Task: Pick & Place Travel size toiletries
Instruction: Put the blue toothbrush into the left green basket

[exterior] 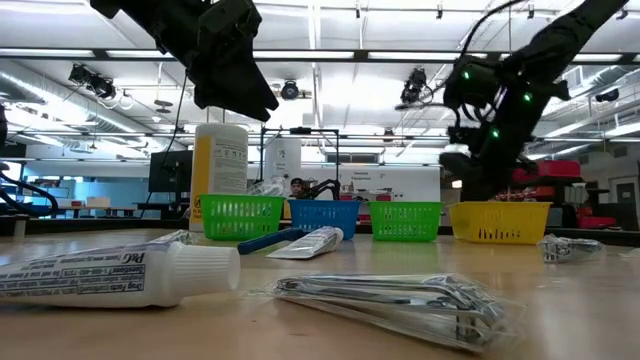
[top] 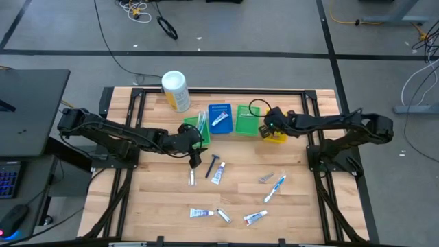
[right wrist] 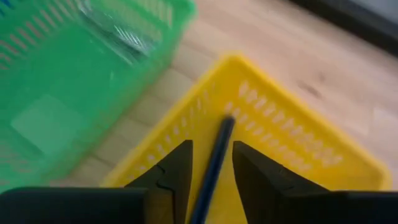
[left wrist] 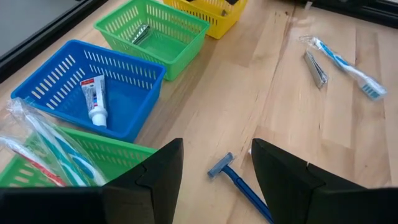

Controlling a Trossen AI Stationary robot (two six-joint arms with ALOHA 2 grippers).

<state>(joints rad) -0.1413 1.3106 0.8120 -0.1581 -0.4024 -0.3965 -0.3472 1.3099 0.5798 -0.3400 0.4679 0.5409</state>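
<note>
My left gripper (top: 195, 163) (left wrist: 217, 163) hovers open above the table, just in front of the leftmost green bin (left wrist: 118, 158). A blue razor (top: 213, 164) (left wrist: 237, 182) lies flat on the wood right beyond its fingers. A white toothpaste tube (top: 218, 173) and a silvery packet (top: 193, 178) lie close by. My right gripper (top: 270, 126) (right wrist: 211, 155) hangs open over the yellow bin (right wrist: 292, 143). A slim dark razor handle (right wrist: 214, 155) runs between its fingers. More tubes (top: 202, 213), a toothbrush (top: 274, 186) and a packet (top: 266, 178) lie nearer the table's front. My right gripper comes at the yellow bin from above, and the dark razor handle (right wrist: 219, 140) runs along between its two spread fingers, its far end down in the bin. Whether either finger touches the handle, I cannot tell.
Several bins stand in a row toward the far edge: a green one with wrapped toothbrushes (left wrist: 43, 149), a blue one (top: 219, 118) holding a tube (left wrist: 93, 102), a green one (top: 245, 118) holding a packet (left wrist: 140, 34), and the yellow one. A white canister (top: 175, 90) stands behind them.
</note>
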